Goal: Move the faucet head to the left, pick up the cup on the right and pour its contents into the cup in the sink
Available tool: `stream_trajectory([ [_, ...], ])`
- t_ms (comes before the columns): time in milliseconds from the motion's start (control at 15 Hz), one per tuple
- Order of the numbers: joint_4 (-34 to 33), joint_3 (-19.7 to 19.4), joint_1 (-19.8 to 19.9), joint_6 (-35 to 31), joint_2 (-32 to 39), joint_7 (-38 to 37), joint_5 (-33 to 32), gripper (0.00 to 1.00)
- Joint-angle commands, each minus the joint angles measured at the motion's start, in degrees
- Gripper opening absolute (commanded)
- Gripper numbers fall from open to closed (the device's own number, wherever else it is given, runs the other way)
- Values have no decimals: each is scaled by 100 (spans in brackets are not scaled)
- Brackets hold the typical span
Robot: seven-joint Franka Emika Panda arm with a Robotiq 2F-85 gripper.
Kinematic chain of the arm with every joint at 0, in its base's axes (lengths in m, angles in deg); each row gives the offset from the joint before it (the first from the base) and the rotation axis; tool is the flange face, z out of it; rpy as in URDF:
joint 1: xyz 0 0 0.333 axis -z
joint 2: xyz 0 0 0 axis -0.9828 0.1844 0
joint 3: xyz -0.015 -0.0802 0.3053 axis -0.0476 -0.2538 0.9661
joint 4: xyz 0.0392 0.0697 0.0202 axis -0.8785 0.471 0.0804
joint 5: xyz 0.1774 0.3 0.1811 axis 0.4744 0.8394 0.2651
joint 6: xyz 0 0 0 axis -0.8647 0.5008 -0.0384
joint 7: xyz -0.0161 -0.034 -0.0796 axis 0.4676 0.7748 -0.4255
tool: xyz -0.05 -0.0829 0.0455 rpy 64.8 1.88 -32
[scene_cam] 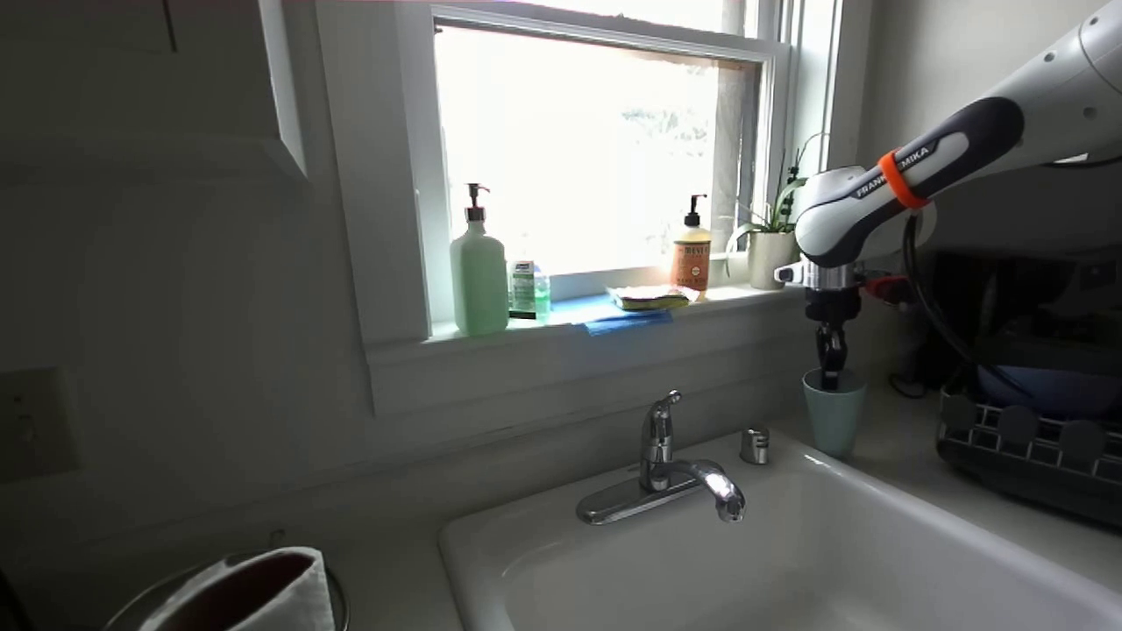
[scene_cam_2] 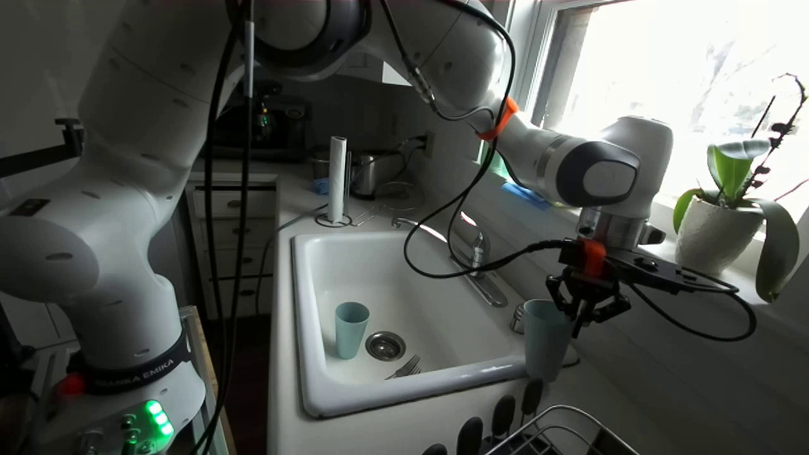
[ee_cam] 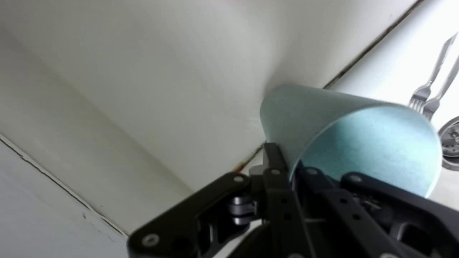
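A light teal cup [scene_cam: 834, 425] stands at the right corner of the sink; it also shows in an exterior view [scene_cam_2: 545, 344] and in the wrist view [ee_cam: 304, 111]. My gripper [scene_cam: 829, 379] is shut on this cup's rim, with one finger inside and one outside [ee_cam: 287, 157]. I cannot tell whether its base touches the counter, and its contents are not visible. A similar teal cup [scene_cam_2: 351, 332] stands upright in the white sink [scene_cam_2: 411, 398], near the drain. The chrome faucet [scene_cam: 657, 451] sits at the sink's back, its spout [scene_cam_2: 425, 227] reaching over the basin's far end.
Forks [scene_cam_2: 406, 368] lie by the drain [scene_cam_2: 385, 346]. A dish rack [scene_cam: 1034, 438] stands beside the held cup. Soap bottles [scene_cam: 480, 280] and a potted plant [scene_cam_2: 717, 234] line the windowsill. A paper towel holder [scene_cam_2: 337, 180] stands beyond the sink. A loose cable hangs from the arm.
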Motion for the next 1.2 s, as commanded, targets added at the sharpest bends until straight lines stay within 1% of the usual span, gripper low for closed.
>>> stream_trajectory([
  [0, 684, 65, -255, 219, -691, 180, -145, 1],
  [333, 1388, 98, -765, 605, -1334, -26, -319, 1],
  [467, 1823, 99, -982, 566, -1593, -261, -435, 1],
  [667, 2308, 150, -1269, 627, -1861, -538, -663, 1],
  [800, 2631, 209, -1415, 579, -1975, -674, -761, 1],
  [1133, 3075, 401, -1681, 646, -2082, -964, -689, 1],
])
